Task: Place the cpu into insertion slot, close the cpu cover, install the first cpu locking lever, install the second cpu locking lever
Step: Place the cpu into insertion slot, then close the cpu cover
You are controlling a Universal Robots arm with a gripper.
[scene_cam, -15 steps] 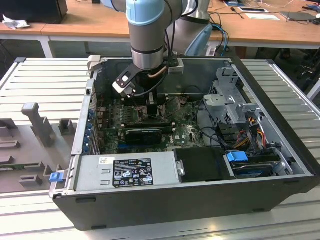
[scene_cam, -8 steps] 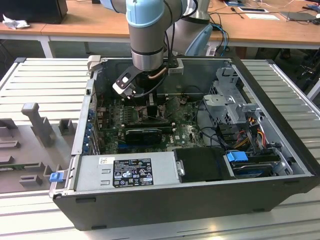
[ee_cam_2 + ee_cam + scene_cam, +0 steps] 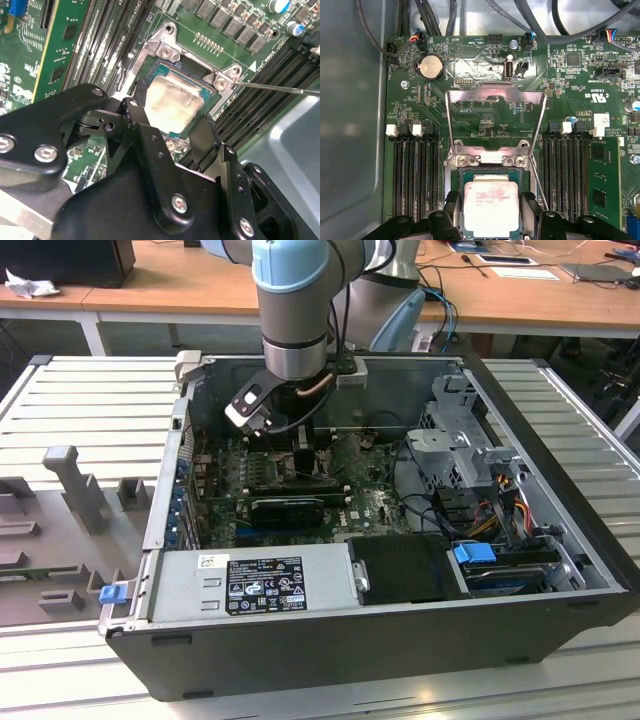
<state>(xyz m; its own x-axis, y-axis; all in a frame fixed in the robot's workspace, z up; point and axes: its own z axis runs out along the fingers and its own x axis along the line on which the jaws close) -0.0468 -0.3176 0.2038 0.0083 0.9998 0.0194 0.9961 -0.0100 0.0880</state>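
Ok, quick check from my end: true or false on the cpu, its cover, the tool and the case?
1. The cpu lies inside the insertion slot. True.
2. The cpu cover is shut down over the chip. False: it stands swung open, back from the socket, and the chip's top is bare.
3. The tool is down at the cpu, inside the case. True.
4. The computer case has its side panel on. False: the side is open and the motherboard shows.
5. A round coin battery sits on the board beyond the open cover. True.
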